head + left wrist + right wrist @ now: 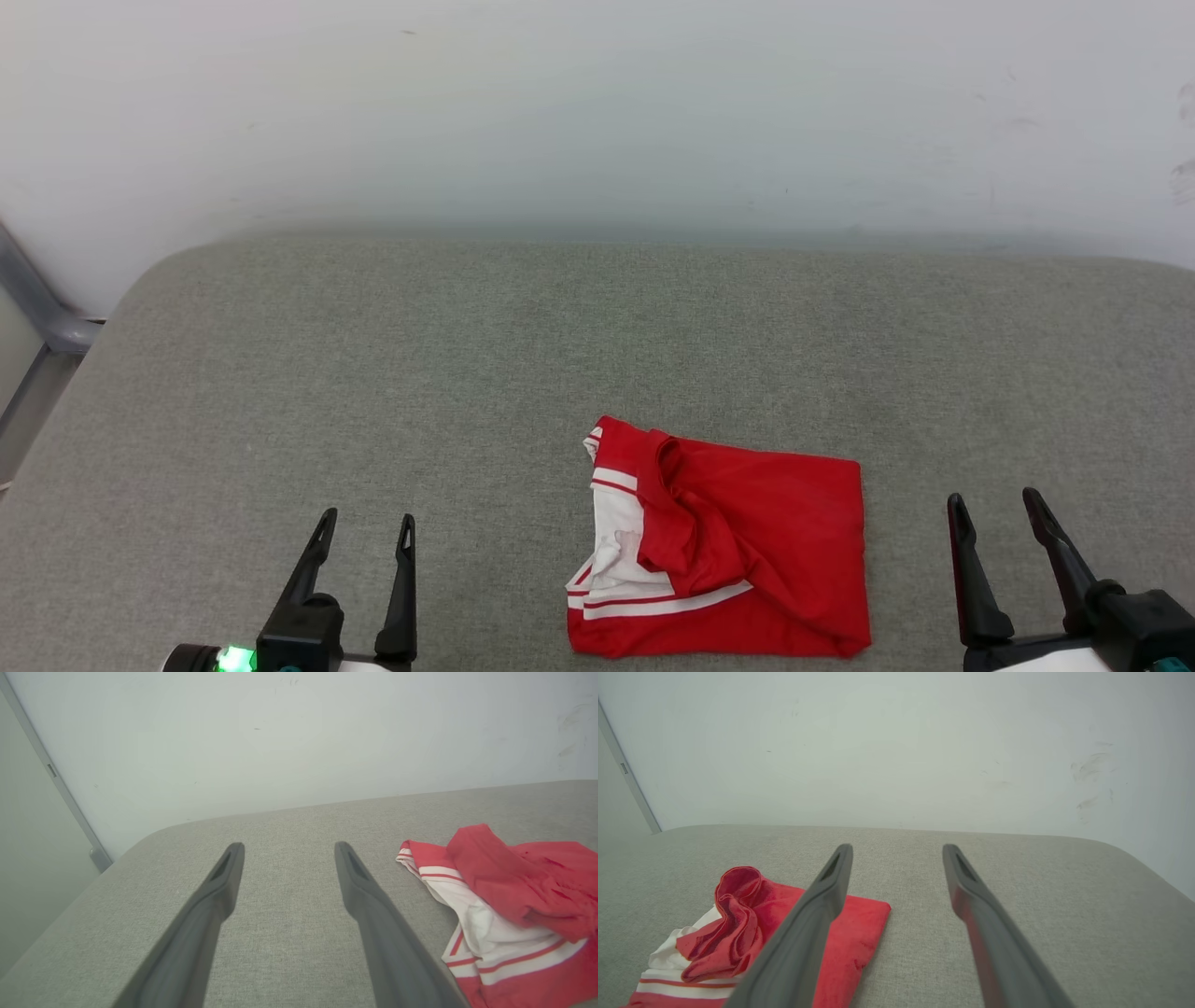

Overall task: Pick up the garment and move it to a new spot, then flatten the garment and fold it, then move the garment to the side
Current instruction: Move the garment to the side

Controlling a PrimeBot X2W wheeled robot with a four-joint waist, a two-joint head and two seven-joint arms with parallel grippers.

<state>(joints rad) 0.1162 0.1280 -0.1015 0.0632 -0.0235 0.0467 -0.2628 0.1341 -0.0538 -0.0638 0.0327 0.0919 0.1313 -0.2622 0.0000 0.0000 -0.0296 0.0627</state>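
The garment [738, 546] is a red jersey with white panels and red-white striped trim, lying in a loosely folded bundle near the front edge of the grey padded surface [467, 373]. My left gripper [366, 527] rests open at the lower left, well to the left of the garment, with nothing between its fingers. On the lower right my right gripper [997, 504] stands open and empty, apart from the garment's right edge. In the left wrist view the garment [509, 905] lies to the right of my open fingers [224, 882]. The right wrist view has the garment [752, 933] at lower left.
A pale wall [597, 112] rises directly behind the grey surface. A grey metal frame post [37, 308] stands at the far left beside the surface's rounded corner. Bare grey fabric stretches behind and to the left of the garment.
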